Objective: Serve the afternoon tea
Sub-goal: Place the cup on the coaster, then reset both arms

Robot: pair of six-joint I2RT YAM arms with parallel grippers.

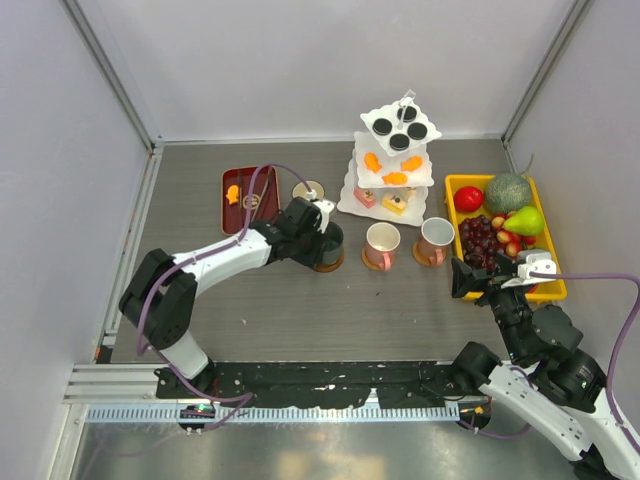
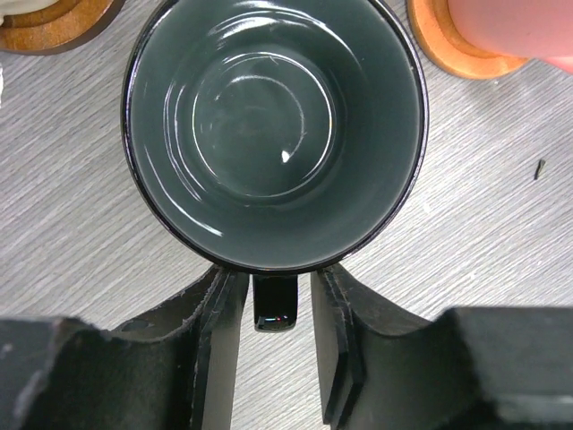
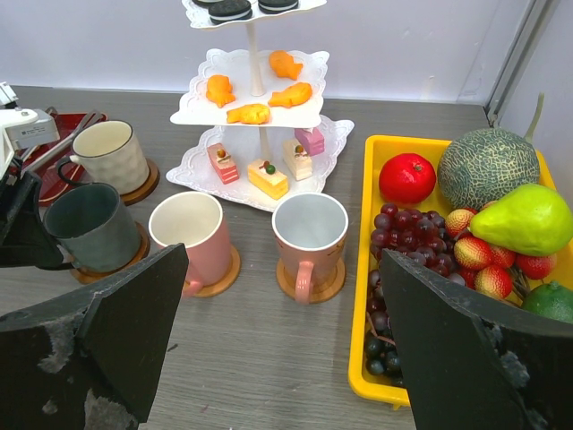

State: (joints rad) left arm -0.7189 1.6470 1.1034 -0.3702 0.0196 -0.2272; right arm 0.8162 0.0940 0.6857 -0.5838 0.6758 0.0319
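Note:
The dark green mug (image 2: 273, 125) stands upright on a brown coaster (image 3: 112, 269), left of two pink mugs (image 3: 190, 235) (image 3: 309, 235) on coasters. My left gripper (image 2: 279, 305) is open, its fingers either side of the green mug's handle (image 2: 276, 303) with a small gap on each side. It also shows in the top view (image 1: 318, 235). The cream mug (image 3: 107, 154) sits behind on its coaster. The white three-tier stand (image 3: 197, 161) holds black (image 3: 231, 9), orange (image 3: 220, 90) and pink-yellow sweets (image 3: 267, 177). My right gripper (image 3: 283, 269) is wide open and empty, above the front left corner of the yellow fruit tray.
A yellow tray (image 1: 540, 296) of fruit lies at the right, close to my right gripper (image 1: 490, 275). A dark red tray (image 1: 235, 212) holding one orange sweet (image 1: 232, 195) lies at the back left. Grey walls enclose the table.

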